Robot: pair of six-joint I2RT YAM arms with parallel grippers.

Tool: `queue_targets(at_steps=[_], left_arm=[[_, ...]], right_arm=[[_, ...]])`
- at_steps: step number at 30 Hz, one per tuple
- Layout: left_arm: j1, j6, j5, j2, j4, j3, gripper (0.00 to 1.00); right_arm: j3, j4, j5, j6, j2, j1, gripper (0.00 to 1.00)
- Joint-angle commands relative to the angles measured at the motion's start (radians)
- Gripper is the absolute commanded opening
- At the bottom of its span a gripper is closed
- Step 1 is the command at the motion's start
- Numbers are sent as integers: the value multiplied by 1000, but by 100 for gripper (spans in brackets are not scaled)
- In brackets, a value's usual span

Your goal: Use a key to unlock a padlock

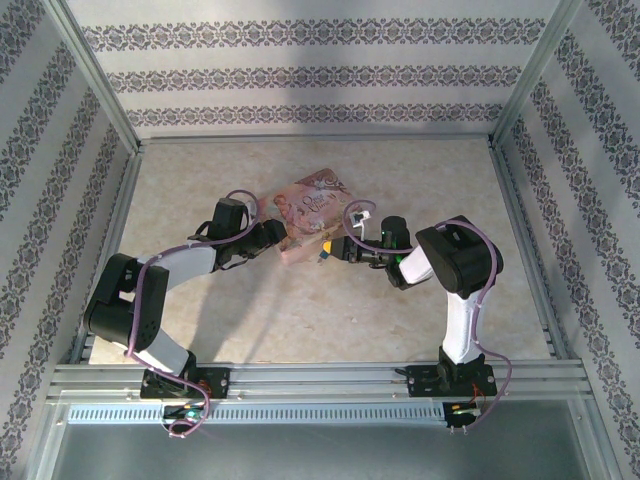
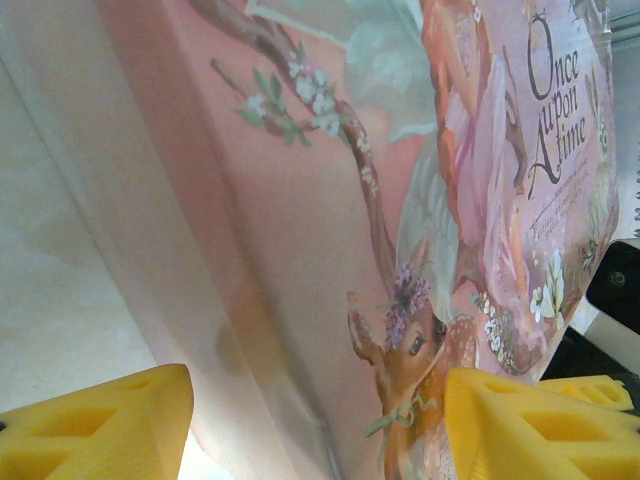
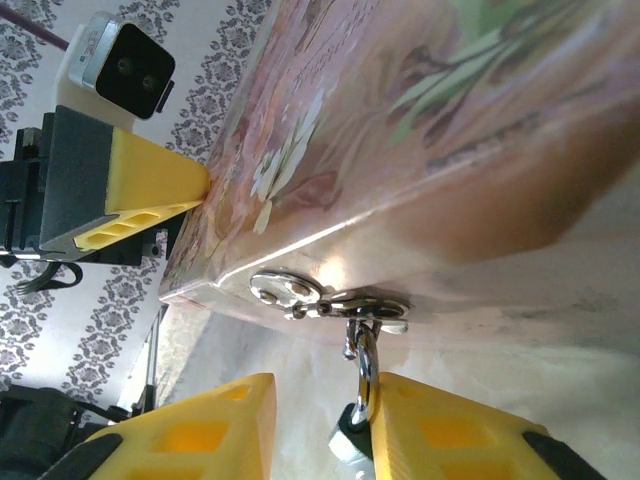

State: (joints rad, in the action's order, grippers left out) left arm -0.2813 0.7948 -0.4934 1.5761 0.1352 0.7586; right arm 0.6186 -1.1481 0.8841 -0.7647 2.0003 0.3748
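The top external camera is looking down from above and behind the arm bases, taking in the whole table (image 1: 300,320) from afar. The left wrist camera is peering out between the left gripper's yellow fingers (image 2: 100,425), hard up against the pink box (image 2: 300,250). The right wrist camera is facing that box (image 3: 450,120) closely from the opposite side, catching the left wrist camera's white housing (image 3: 115,65); all three are sharing the box (image 1: 312,212).
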Motion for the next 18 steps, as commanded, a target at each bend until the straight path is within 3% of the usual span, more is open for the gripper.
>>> queue_targets(at_steps=[1, 18], left_arm=[[-15, 2, 35, -4, -93, -27, 66], [-15, 0, 35, -4, -97, -22, 66]], right_arm=[[-13, -44, 50, -5, -14, -1, 28], [-16, -43, 7, -34, 3, -11, 14]])
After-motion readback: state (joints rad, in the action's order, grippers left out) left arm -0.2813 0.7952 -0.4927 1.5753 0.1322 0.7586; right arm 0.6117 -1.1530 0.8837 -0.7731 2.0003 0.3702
